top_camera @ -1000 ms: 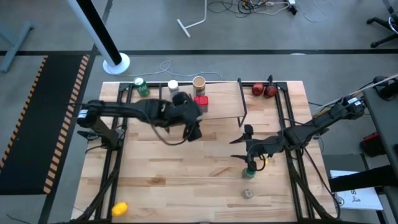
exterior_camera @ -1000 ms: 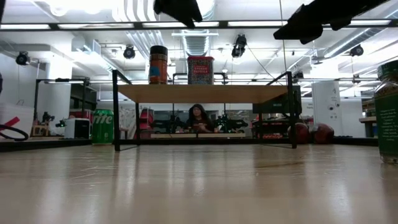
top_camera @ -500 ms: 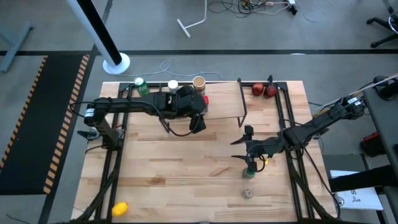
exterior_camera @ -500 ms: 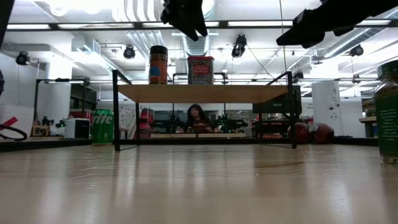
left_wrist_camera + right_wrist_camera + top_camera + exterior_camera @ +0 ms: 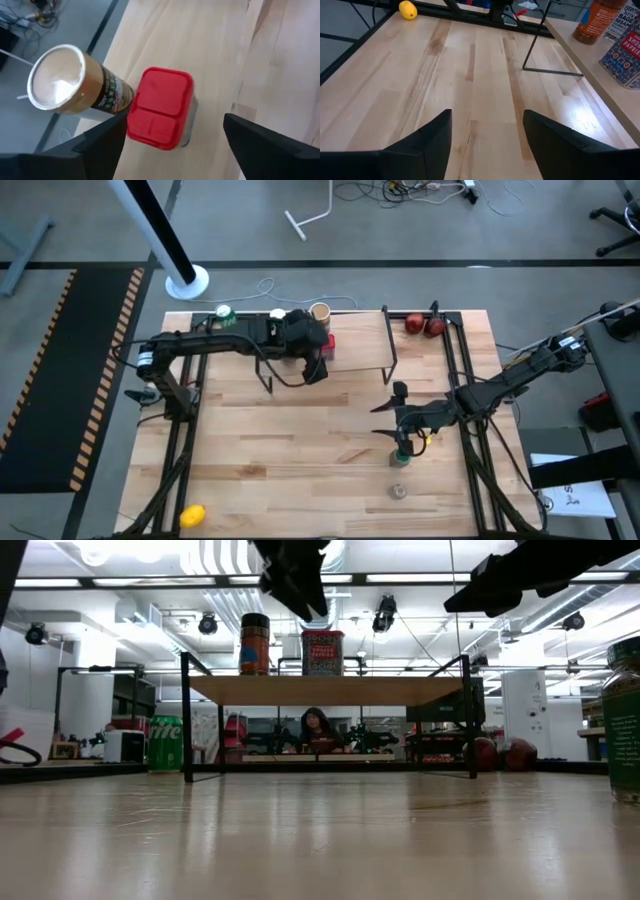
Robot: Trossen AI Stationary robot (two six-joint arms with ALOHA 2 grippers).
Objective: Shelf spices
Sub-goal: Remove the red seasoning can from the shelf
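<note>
Left wrist view: the left gripper (image 5: 172,137) hangs above the flat pale shelf top (image 5: 220,45), its two dark fingers (image 5: 100,145) spread wide and holding nothing. The red square tin (image 5: 160,110) stands straight up right between them, a bit closer to one finger. The tan round-lidded tub (image 5: 75,82) touches the tin just outside that finger. The right gripper (image 5: 400,420) waits over bare table beside the green-capped jar (image 5: 401,450), a short way from the shelf, fingers also apart and empty.
</note>
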